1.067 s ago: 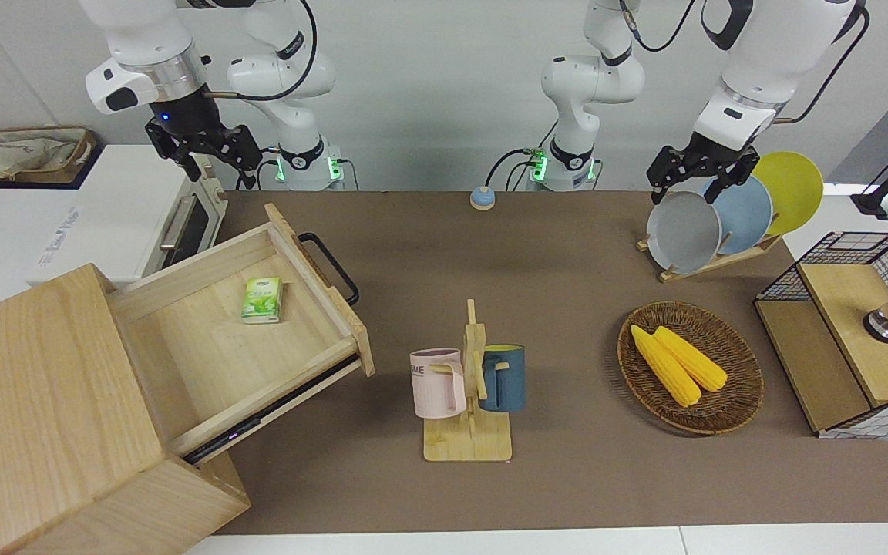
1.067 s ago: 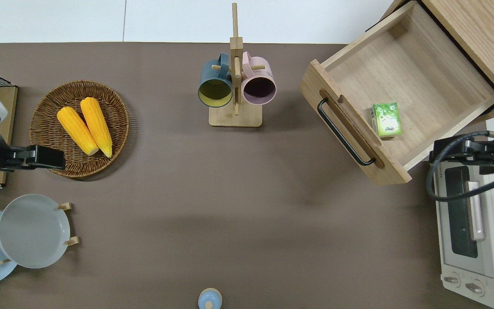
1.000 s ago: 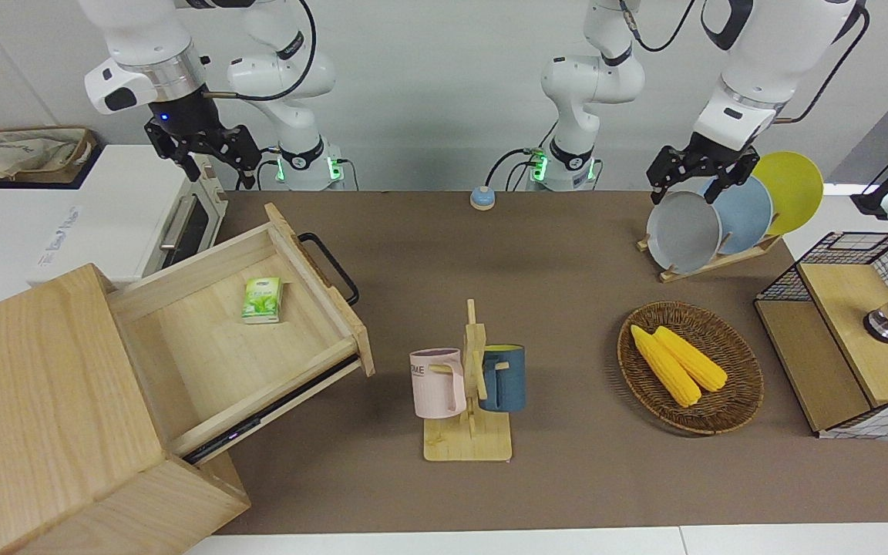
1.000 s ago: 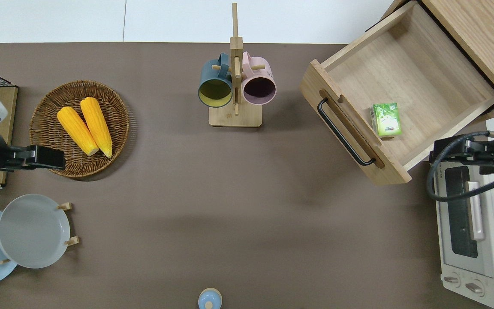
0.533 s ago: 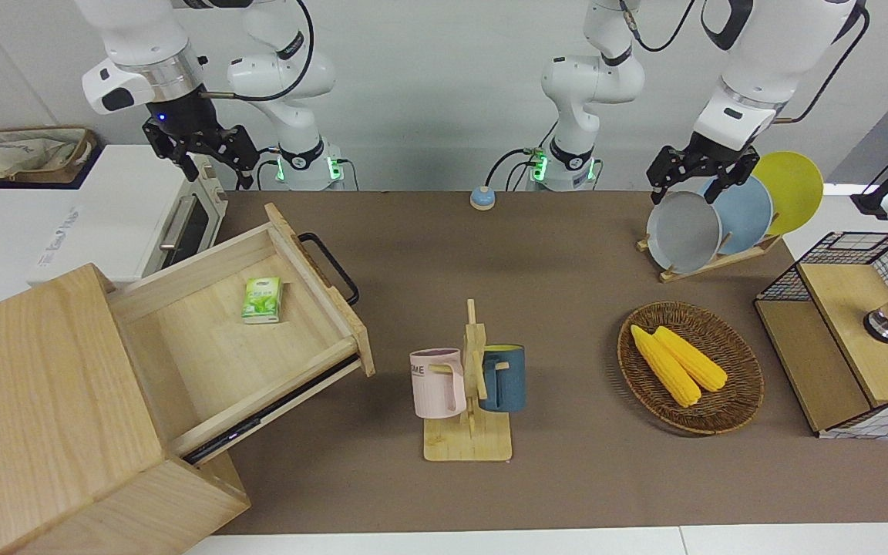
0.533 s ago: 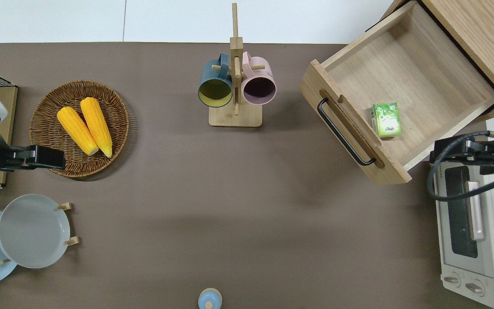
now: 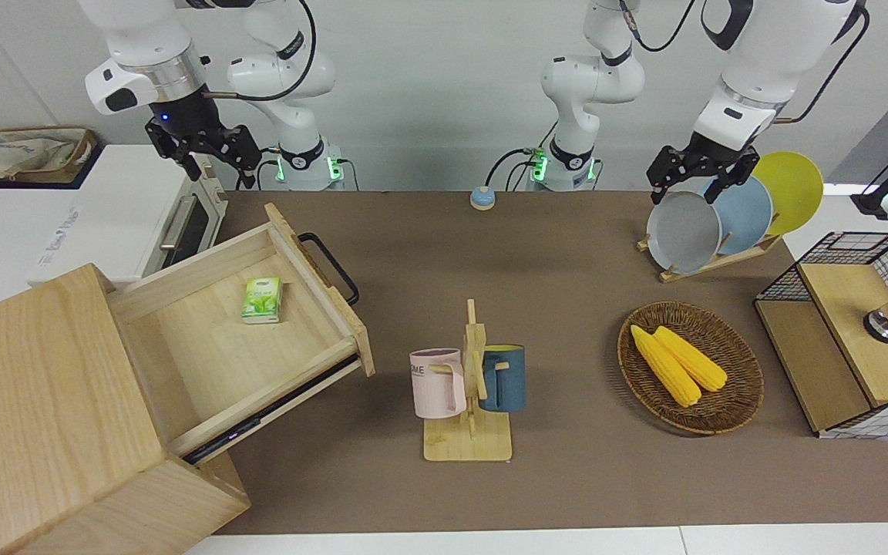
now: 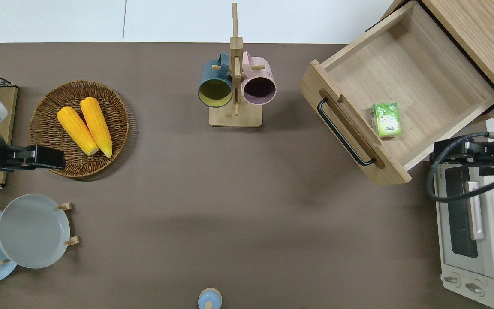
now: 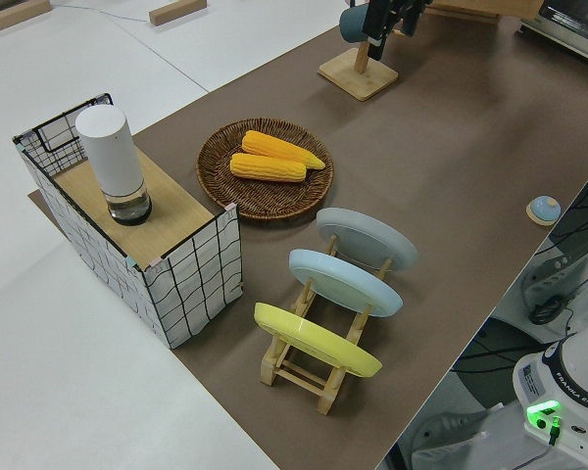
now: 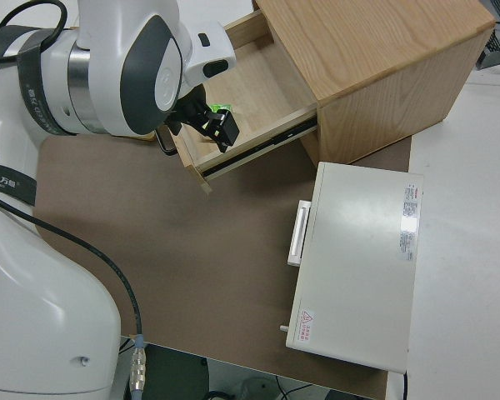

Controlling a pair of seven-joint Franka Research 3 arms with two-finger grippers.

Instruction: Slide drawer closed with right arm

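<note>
The pale-wood drawer (image 7: 205,347) stands pulled far out of the big pale-wood box (image 7: 35,401) at the right arm's end of the table. Its black bar handle (image 7: 330,266) faces the table's middle. A small green packet (image 7: 262,299) lies in it. In the overhead view the drawer (image 8: 414,73) and handle (image 8: 343,133) show too. My right gripper (image 7: 213,166) is open and empty, up in the air over the white oven's corner (image 8: 440,171) beside the drawer's front corner. It touches nothing. My left gripper (image 7: 687,189) is parked and open.
The white oven (image 7: 128,208) stands next to the box, nearer to the robots. A mug rack (image 7: 469,385) with two mugs stands mid-table near the drawer front. A basket of corn (image 7: 691,368), a plate rack (image 7: 721,216), a wire crate (image 7: 852,339) and a small blue bell (image 7: 482,198) are elsewhere.
My right gripper has only wavered slightly over the oven's corner. The drawer is as far open as before. The left arm has not moved.
</note>
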